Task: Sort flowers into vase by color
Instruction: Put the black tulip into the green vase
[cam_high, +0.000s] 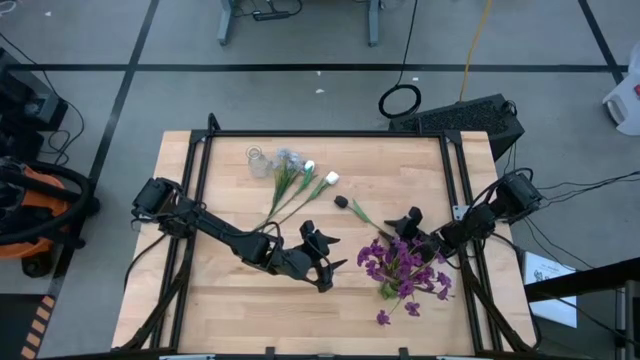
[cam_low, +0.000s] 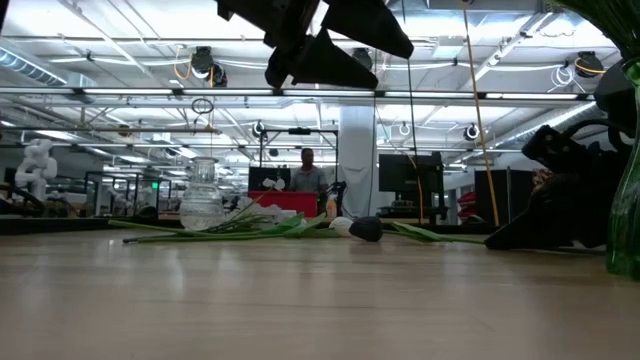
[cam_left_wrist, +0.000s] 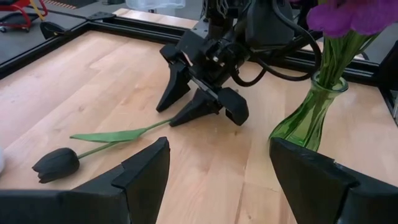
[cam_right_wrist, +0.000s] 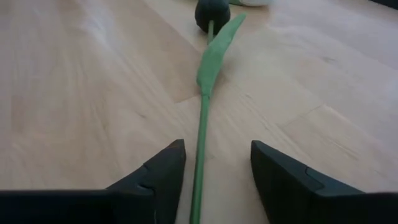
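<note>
- The dark-headed flower (cam_right_wrist: 200, 112) lies flat on the desk (cam_high: 230, 300), just right of the middle. Its long axis runs on a diagonal, with the black bud (cam_high: 341, 201) toward the far left and the green stalk trailing back toward my right fingers (cam_high: 404, 226).
- In my right wrist view the stalk runs straight down the gap between my right fingers (cam_right_wrist: 160, 174), which stand apart on either side of it and do not touch it. A long leaf sits partway up the stalk, just short of the bud.
- The purple flowers (cam_high: 400, 268) already stand in the green glass vase (cam_left_wrist: 309, 115) near the desk's right front, just beside my right arm.
- The white buds (cam_high: 322, 175) and the pale blue cluster (cam_high: 289, 157) lie in a loose fan toward the far left of the desk, heads toward the back and stalks pointing to the front. A clear glass vase (cam_high: 259, 162) stands just beside them.
- The front left of the desk is bare wood, and so is the strip between the dark-headed flower and the white ones. A black frame runs along the desk's edges.
- My left arm reaches from the left edge across to the middle front. My left fingers (cam_high: 318, 262) hang above the wood, spread wide and holding nothing.
- My right arm comes in low from the right edge, its fingers tilted down to the desk at the stalk's end.
</note>
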